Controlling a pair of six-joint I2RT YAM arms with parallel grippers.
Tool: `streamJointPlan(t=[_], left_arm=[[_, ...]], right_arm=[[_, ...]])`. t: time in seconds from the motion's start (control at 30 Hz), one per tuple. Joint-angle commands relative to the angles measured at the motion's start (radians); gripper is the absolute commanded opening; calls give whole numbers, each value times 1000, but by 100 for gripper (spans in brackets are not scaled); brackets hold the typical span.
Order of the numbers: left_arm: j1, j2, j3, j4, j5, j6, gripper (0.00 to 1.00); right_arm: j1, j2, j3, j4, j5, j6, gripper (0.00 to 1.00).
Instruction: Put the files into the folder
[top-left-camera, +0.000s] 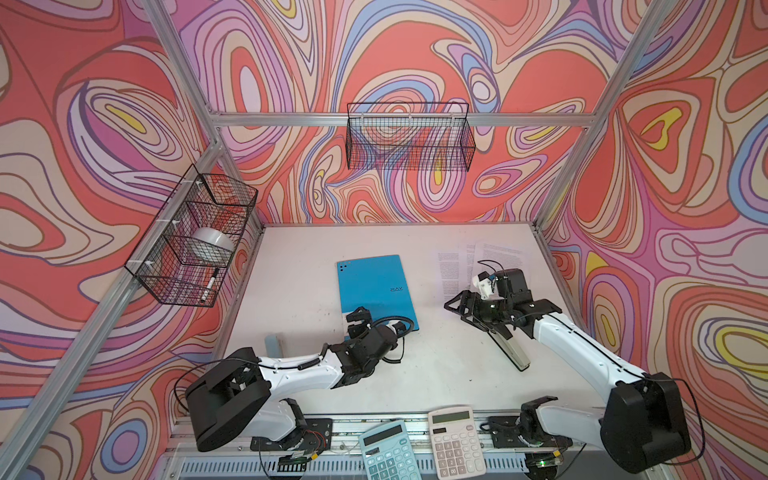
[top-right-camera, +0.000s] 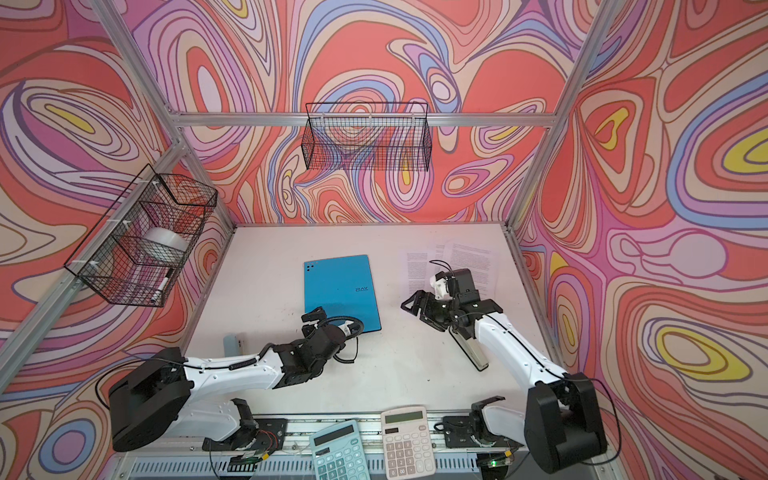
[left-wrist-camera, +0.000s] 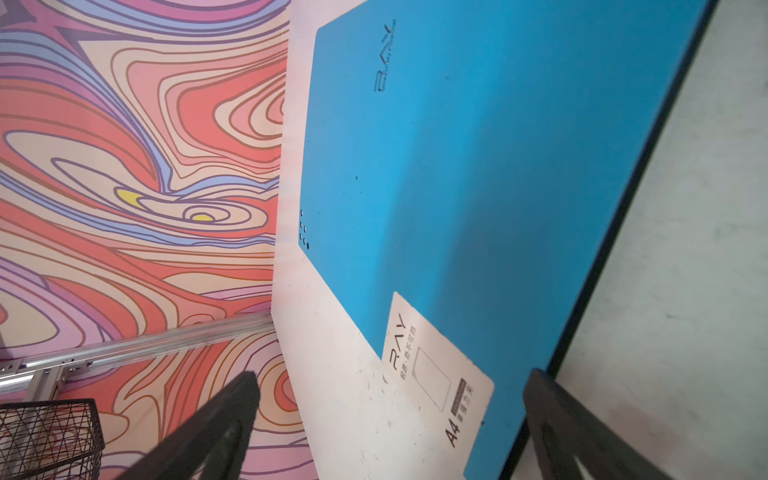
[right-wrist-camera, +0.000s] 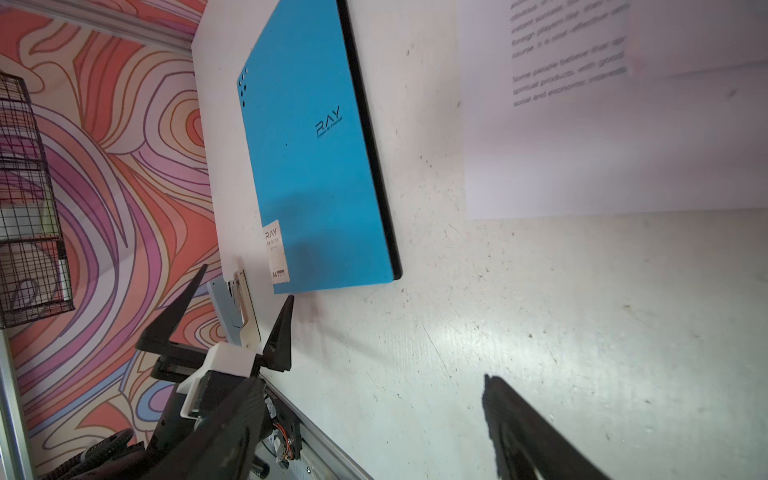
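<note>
The blue folder (top-left-camera: 376, 286) (top-right-camera: 338, 286) lies closed and flat in the middle of the table, its "RAY" logo facing up (right-wrist-camera: 316, 166). My left gripper (top-left-camera: 354, 322) (top-right-camera: 311, 322) (left-wrist-camera: 392, 376) hovers open at the folder's near left corner. The white A4 label (left-wrist-camera: 436, 370) shows between its fingers, and nothing is held. The files (top-left-camera: 451, 270) (top-right-camera: 473, 257) (right-wrist-camera: 582, 124) are white printed sheets lying fanned at the back right, partly hidden by the right arm. My right gripper (top-left-camera: 451, 306) (top-right-camera: 406, 306) (right-wrist-camera: 374, 380) stands open and empty over bare table between folder and files.
A black and beige stapler (top-left-camera: 513, 349) lies under the right forearm. A small pale blue object (top-left-camera: 274, 343) sits near the left table edge. Two calculators (top-left-camera: 384, 453) (top-left-camera: 455, 440) rest on the front rail. Wire baskets hang on the left wall (top-left-camera: 191, 237) and back wall (top-left-camera: 409, 137).
</note>
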Motion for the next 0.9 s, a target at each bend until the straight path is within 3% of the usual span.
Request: streamJointPlan(t=[0.0, 0.23, 0.53, 0.87], left_arm=[[-3, 18, -9, 35, -63, -2, 100], [-5, 24, -9, 0, -65, -14, 100], [-5, -57, -9, -175, 103, 35, 100], [-5, 73, -95, 147, -28, 185, 100]], right_arm=[[32, 62, -5, 62, -35, -23, 87], [85, 179, 11, 140, -42, -9, 86], [97, 222, 18, 184, -36, 6, 86], [105, 256, 39, 208, -41, 14, 86]])
